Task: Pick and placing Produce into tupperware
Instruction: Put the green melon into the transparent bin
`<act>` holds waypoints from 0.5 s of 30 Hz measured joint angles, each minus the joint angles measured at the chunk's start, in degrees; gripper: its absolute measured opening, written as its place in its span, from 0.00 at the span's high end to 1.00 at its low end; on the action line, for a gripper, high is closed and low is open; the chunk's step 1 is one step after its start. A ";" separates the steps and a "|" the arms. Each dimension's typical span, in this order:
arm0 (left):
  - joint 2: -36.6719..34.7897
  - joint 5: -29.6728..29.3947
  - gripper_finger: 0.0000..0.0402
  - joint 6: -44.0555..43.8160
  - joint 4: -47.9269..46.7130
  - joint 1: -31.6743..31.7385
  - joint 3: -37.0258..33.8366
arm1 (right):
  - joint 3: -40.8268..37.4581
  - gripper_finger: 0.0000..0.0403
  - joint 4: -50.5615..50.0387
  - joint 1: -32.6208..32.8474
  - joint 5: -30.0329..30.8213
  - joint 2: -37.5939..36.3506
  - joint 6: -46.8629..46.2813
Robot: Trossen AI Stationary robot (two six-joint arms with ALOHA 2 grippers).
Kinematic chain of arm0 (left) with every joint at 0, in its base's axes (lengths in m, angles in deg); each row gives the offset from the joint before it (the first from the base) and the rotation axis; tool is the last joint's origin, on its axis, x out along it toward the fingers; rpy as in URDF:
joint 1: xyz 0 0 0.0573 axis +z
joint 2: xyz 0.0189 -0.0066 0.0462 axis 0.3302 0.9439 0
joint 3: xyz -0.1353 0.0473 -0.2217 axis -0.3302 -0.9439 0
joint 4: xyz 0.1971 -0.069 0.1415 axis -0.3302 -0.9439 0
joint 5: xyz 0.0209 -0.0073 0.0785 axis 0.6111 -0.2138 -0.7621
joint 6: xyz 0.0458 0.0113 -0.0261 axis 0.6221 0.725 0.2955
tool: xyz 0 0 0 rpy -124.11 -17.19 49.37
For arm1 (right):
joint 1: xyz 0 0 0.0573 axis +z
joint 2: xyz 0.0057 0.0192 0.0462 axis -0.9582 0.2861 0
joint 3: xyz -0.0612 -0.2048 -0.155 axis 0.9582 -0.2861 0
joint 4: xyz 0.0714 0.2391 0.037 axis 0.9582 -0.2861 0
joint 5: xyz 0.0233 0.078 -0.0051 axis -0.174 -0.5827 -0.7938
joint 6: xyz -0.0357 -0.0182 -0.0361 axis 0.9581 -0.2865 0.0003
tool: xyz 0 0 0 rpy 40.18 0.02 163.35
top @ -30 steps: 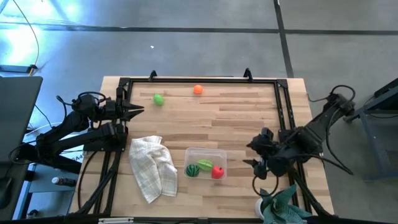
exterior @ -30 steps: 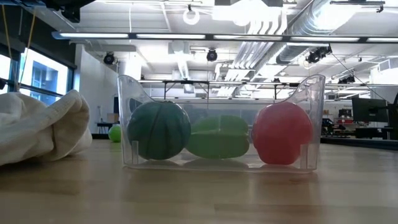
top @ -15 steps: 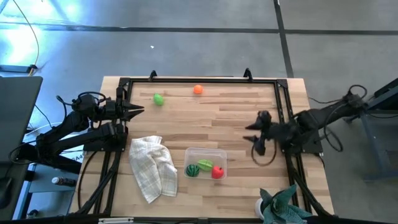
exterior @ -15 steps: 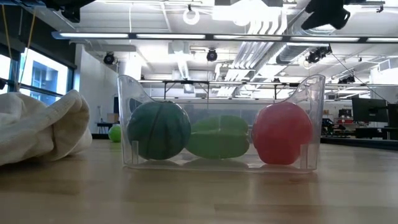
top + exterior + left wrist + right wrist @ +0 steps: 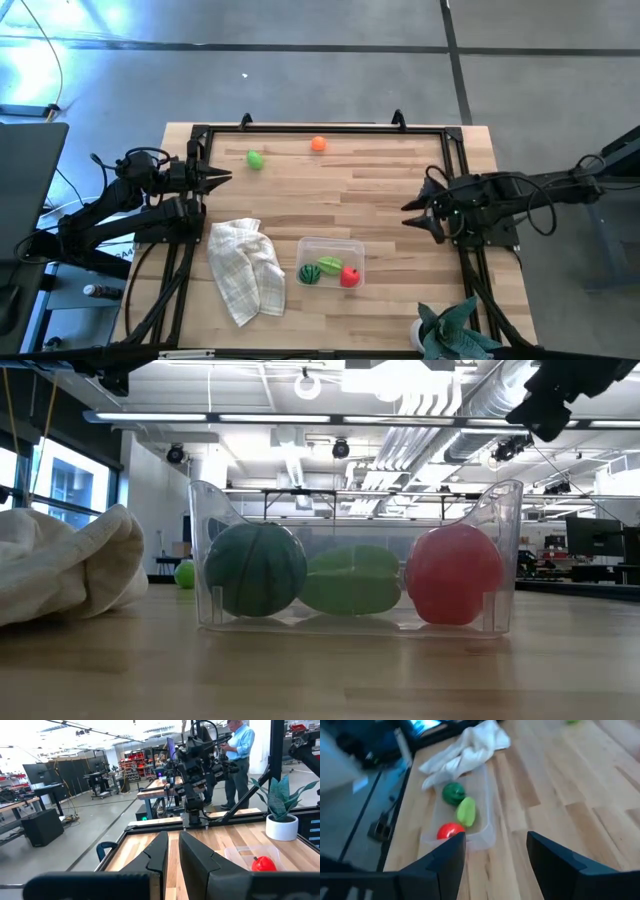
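Right gripper [image 5: 412,220] was empty, fingers apart, near the tupperware [image 5: 331,262], so I'd swing wide toward the orange piece [image 5: 318,144] and come straight down.

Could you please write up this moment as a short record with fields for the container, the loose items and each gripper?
container: clear tub near the table's front edge, beside the white cloth
in tub: dark green ball, light green piece, red piece
loose: orange piece and green piece near the far edge
right gripper: open, empty, by the right rail
left gripper: shut, parked at left edge
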 joint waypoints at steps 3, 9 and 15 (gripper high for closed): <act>-0.01 -0.01 0.91 -0.01 -0.02 0.00 0.00 | -0.01 0.50 -0.07 0.44 -0.52 0.41 5.85; -0.02 0.00 0.91 -0.01 0.00 0.00 0.00 | -0.01 0.52 0.14 0.46 0.35 0.46 20.10; -0.02 -0.02 0.91 0.00 -0.02 0.00 0.02 | -0.01 0.59 0.11 0.46 2.17 0.46 20.50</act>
